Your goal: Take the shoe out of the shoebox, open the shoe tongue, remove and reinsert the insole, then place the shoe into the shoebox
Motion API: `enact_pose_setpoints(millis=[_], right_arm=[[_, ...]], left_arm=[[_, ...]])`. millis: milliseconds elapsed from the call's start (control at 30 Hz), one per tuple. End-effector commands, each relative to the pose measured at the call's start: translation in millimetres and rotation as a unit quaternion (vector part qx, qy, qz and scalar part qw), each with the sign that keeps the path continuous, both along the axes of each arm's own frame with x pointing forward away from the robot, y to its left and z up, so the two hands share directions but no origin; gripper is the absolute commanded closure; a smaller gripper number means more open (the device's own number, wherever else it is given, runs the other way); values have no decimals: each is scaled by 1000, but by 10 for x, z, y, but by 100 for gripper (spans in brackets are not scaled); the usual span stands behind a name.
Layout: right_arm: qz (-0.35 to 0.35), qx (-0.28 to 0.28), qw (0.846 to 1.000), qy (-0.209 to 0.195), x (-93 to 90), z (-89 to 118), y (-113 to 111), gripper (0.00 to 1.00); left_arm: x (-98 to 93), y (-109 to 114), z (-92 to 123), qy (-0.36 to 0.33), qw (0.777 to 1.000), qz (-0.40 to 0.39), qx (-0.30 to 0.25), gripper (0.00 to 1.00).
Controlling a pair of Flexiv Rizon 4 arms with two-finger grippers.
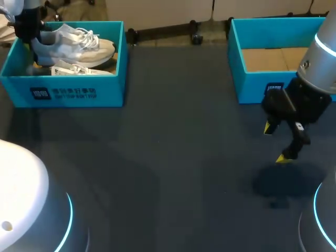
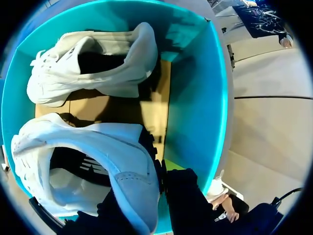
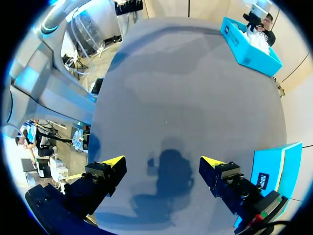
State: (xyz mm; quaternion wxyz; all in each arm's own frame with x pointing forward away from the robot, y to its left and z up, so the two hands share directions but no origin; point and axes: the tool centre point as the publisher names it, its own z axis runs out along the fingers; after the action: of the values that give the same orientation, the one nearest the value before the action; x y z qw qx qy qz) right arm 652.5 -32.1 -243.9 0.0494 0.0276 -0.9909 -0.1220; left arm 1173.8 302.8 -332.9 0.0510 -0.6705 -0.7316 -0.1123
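Note:
A blue shoebox [image 1: 79, 92] stands at the table's far left with two white shoes in it. My left gripper [image 1: 35, 44] is shut on the heel of the upper shoe [image 1: 79, 44], which tilts above the other shoe [image 1: 79, 69] lying on the box floor. In the left wrist view the held shoe [image 2: 88, 161] has its heel pinched by the left gripper [image 2: 159, 178], and the second shoe [image 2: 93, 63] lies ahead of it inside the box wall [image 2: 198, 98]. My right gripper [image 1: 276, 143] hangs open over bare table at the right, its fingers wide apart [image 3: 162, 164].
A second blue box [image 1: 273, 58] with a bare cardboard floor stands at the far right, just behind my right gripper, and shows beside it [image 3: 274, 166] in the right wrist view. Dark table [image 1: 173, 157] stretches between the two boxes.

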Motion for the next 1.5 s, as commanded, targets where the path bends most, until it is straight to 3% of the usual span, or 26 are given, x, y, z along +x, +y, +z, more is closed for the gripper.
enact_pose_setpoints(millis=[33,1000,1167,1233,1267,1300,1500], right_arm=[[0,-2,1000,0,6,-10,10,0],[0,-2,1000,0,6,-10,10,0],[0,-2,1000,0,6,-10,10,0],[0,-2,1000,0,6,-10,10,0],[0,-2,1000,0,6,-10,10,0],[0,-2,1000,0,6,-10,10,0],[0,-2,1000,0,6,-10,10,0]], left_arm=[[59,-6,-102,5,1000,1,5,100],[206,-91,-418,15,1000,-21,6,100],[204,-121,-404,14,999,-31,-1,63],[196,-128,-369,13,999,-34,-7,54],[196,-128,-369,13,999,-34,-7,54],[192,-133,-345,11,999,-37,-12,31],[180,-155,-277,12,999,-37,-24,18]])
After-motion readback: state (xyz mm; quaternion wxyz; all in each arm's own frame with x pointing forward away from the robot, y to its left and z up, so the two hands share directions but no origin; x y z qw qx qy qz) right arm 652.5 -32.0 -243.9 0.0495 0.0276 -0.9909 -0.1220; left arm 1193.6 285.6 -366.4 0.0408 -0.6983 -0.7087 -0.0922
